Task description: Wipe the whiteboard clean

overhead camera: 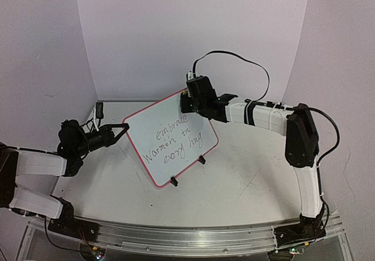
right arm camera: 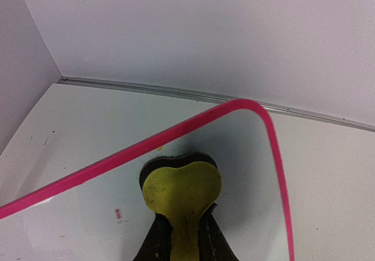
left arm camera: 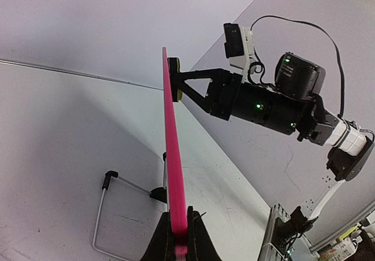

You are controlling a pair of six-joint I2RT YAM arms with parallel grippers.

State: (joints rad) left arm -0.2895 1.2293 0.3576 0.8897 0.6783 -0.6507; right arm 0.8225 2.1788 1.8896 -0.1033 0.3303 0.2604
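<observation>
The whiteboard (overhead camera: 146, 139), white with a red-pink frame and two black feet, stands tilted at the table's middle and bears dark handwriting. My left gripper (overhead camera: 125, 126) is shut on the frame at the board's left corner. In the left wrist view the board shows edge-on as a pink strip (left arm camera: 173, 155) pinched between my left gripper's (left arm camera: 179, 240) jaws. My right gripper (overhead camera: 188, 101) is shut on a yellow heart-shaped eraser (right arm camera: 182, 187), which presses flat on the white surface (right arm camera: 249, 179) near the board's top corner. That eraser (left arm camera: 174, 80) also shows against the strip's far end.
A thin wire stand with black tips (left arm camera: 103, 208) supports the board. White walls close the table's back and sides. A metal rail (overhead camera: 193, 237) runs along the near edge.
</observation>
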